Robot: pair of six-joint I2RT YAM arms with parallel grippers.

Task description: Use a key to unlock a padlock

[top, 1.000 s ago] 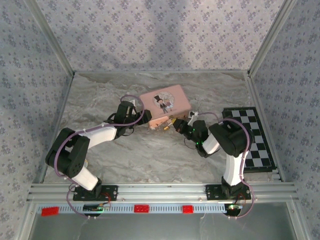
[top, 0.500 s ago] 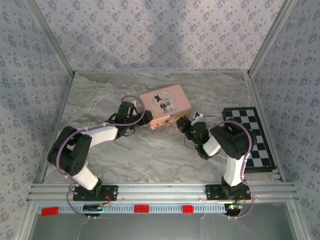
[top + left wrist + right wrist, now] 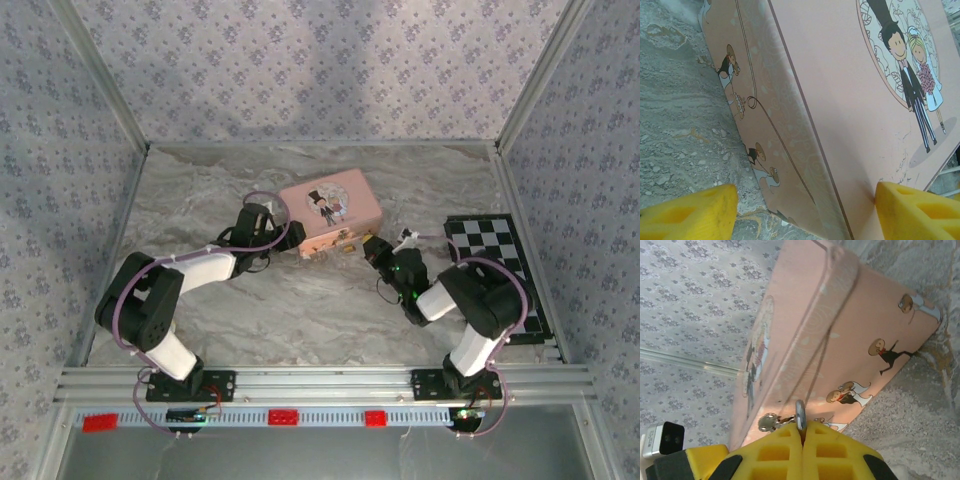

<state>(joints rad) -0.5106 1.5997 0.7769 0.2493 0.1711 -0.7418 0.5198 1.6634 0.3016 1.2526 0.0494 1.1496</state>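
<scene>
Padlock, tiny and brass-gold (image 3: 349, 242), is showing from above as a small glint against the front wall of the pink rectangular picture-lidded box (image 3: 330, 205), which is sitting on the grey marbled surface (image 3: 300, 300). The left fingers (image 3: 292, 240) are sitting at the box's near left corner, and the right fingers (image 3: 371, 247) are pointing at the padlock. In the left wrist view, the yellow left fingers (image 3: 690, 212) are standing apart, straddling the box's corner. In the right wrist view, the right fingers (image 3: 790, 445) are shut beside the box wall.
</scene>
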